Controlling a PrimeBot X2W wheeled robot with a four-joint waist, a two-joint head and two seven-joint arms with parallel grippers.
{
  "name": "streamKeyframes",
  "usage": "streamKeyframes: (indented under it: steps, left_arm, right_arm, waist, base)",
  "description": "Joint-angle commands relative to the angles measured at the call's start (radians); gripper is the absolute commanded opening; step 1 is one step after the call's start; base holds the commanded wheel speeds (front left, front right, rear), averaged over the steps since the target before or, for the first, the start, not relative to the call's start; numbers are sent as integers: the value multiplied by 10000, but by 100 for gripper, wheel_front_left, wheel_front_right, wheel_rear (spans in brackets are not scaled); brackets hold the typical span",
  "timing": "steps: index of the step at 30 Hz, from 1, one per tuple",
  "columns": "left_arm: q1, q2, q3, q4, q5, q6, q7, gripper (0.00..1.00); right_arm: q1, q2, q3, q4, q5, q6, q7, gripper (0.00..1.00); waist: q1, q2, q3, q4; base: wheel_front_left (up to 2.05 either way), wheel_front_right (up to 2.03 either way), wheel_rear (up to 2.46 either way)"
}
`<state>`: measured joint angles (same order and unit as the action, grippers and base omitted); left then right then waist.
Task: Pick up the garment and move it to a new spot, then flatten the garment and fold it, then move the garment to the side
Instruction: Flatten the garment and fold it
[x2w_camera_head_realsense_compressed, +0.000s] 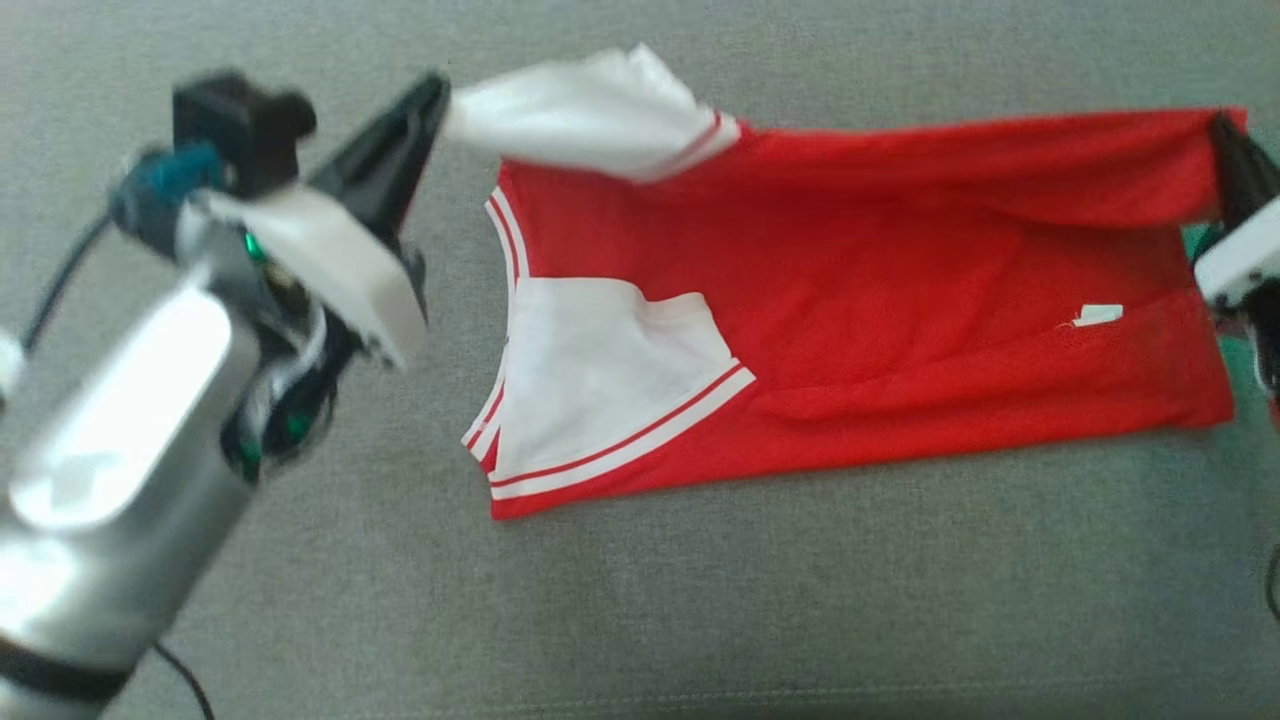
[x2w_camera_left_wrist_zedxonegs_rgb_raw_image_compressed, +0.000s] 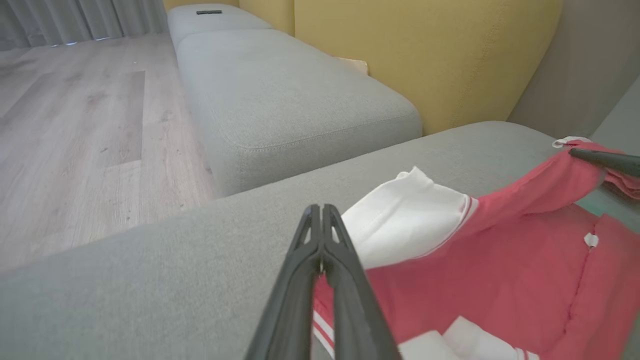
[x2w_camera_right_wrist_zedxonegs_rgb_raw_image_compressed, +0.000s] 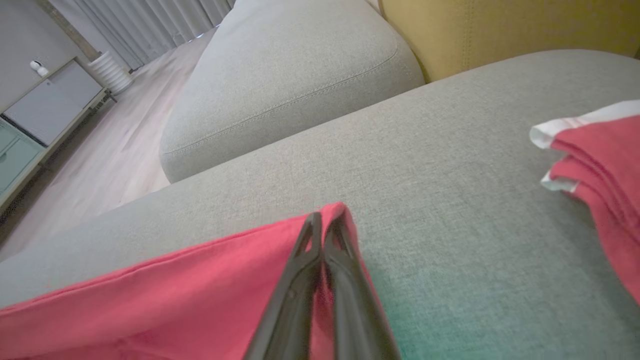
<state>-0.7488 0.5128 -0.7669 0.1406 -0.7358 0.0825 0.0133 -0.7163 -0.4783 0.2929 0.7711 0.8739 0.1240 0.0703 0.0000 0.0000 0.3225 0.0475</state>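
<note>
A red garment (x2w_camera_head_realsense_compressed: 850, 300) with white sleeves lies spread on the grey sofa seat (x2w_camera_head_realsense_compressed: 700, 600). Its far edge is lifted and stretched between my two grippers. My left gripper (x2w_camera_head_realsense_compressed: 435, 95) is shut on the white sleeve (x2w_camera_head_realsense_compressed: 590, 110) at the upper left. In the left wrist view the left gripper (x2w_camera_left_wrist_zedxonegs_rgb_raw_image_compressed: 320, 212) has its fingers pressed together beside the sleeve (x2w_camera_left_wrist_zedxonegs_rgb_raw_image_compressed: 400, 225). At the upper right my right gripper (x2w_camera_head_realsense_compressed: 1225, 135) is shut on the red hem corner. The right wrist view shows that gripper (x2w_camera_right_wrist_zedxonegs_rgb_raw_image_compressed: 322, 222) pinching the red cloth (x2w_camera_right_wrist_zedxonegs_rgb_raw_image_compressed: 175, 295).
A second grey cushion (x2w_camera_left_wrist_zedxonegs_rgb_raw_image_compressed: 280, 90) and a yellow backrest (x2w_camera_left_wrist_zedxonegs_rgb_raw_image_compressed: 425, 50) lie beyond the seat, with wooden floor (x2w_camera_left_wrist_zedxonegs_rgb_raw_image_compressed: 75, 125) to the side. A bundle of red and white cloth (x2w_camera_right_wrist_zedxonegs_rgb_raw_image_compressed: 600, 175) lies on the seat near my right gripper. A cabinet (x2w_camera_right_wrist_zedxonegs_rgb_raw_image_compressed: 45, 110) stands far off.
</note>
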Motion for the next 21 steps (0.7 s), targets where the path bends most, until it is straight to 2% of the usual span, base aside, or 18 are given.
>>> streamKeyframes:
  steps: [1,8,15,19,20,21]
  left_arm:
    - [-142,467,460,-416,-55,115,9,0]
    - [1735,870,331,-2050,-363,1044,95,0]
    - [2880,1026,258,-2746,-595,1562,-23,0]
    - [3148,953,151,-2673,-558,1662,-171,0]
    - [3197,919,128,-2631,-571,1673,-195,0]
    - [3238,902,101,-2586,-564,1682,-218,0]
  right_arm:
    - [171,-319,95,-334,43,67,-148,0]
    - [1288,-701,202,-1098,-160,67,-621,0]
    - [2160,-709,-56,-1637,-204,67,-624,0]
    - [2507,-649,-267,-1937,-290,67,-557,14]
    - [2592,-627,-317,-2011,-323,67,-539,22]
    - [2680,-601,-366,-2081,-361,67,-522,24]
  waist:
    - [0,0,-33,27]
    - [0,0,-125,62]
    - [0,0,-109,27]
    - [0,0,-103,32]
    - [0,0,-116,29]
    - [0,0,-143,24]
  base:
    - [0,0,0]
    - [0,0,0]
    - [0,0,0]
    - [0,0,0]
    - [0,0,0]
    - [0,0,0]
